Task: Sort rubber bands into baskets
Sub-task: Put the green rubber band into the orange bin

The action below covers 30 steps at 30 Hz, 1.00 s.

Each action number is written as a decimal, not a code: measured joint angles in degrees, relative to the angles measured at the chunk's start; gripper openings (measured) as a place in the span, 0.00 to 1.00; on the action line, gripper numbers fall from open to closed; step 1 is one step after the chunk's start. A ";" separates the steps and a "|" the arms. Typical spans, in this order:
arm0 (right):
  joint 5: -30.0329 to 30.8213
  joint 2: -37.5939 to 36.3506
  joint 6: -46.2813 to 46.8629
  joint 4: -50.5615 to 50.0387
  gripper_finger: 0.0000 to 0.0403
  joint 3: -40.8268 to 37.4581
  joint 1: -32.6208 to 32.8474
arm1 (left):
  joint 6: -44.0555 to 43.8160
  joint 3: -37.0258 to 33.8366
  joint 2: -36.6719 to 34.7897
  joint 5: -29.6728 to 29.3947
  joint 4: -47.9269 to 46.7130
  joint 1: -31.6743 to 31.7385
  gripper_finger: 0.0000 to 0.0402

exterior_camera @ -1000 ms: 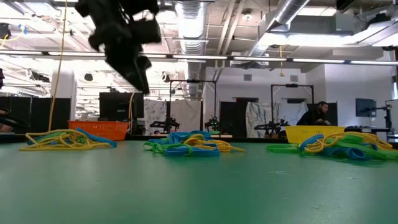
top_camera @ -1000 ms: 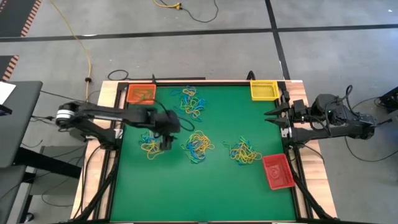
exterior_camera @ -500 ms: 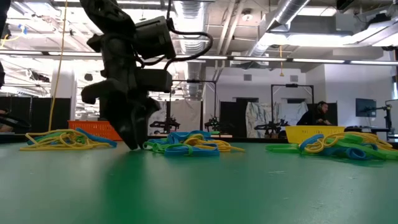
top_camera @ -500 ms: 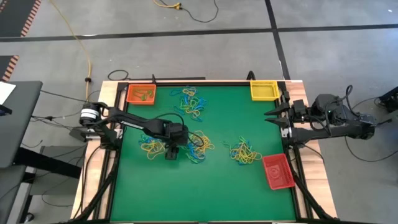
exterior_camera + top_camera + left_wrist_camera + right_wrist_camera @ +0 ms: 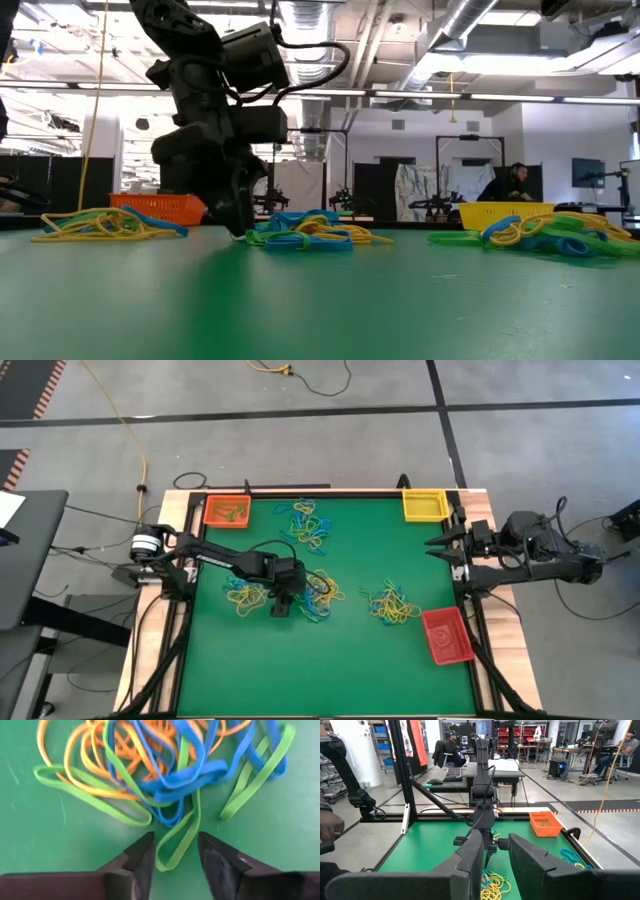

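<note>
Straddling a green band (image 5: 176, 845) at the nine-o'clock edge of the worktop's centre pile, the left jaws (image 5: 175, 856) are standing apart to pinch it, while the right jaws (image 5: 432, 549), also apart, are idling at three o'clock between the yellow (image 5: 424, 505) and red (image 5: 446, 636) baskets.

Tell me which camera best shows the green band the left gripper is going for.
The left wrist view: the green band loops down between the left gripper's open fingers. The high view shows only a small pile; the low view a flat tangle; the right wrist view nothing distinct.
</note>
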 joint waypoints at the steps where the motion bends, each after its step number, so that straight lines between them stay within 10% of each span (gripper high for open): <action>1: -0.01 -0.01 0.00 0.01 0.32 0.00 0.01 | 0.02 0.00 0.00 -0.21 -0.60 -0.02 0.27; 16: 0.00 0.01 0.00 0.02 0.32 0.02 0.00 | 1.34 0.27 -0.27 -2.51 -3.62 -0.13 0.00; 30: 0.00 0.02 0.00 -0.15 0.32 0.00 0.01 | 7.73 14.11 -6.87 -25.58 -26.87 2.56 0.00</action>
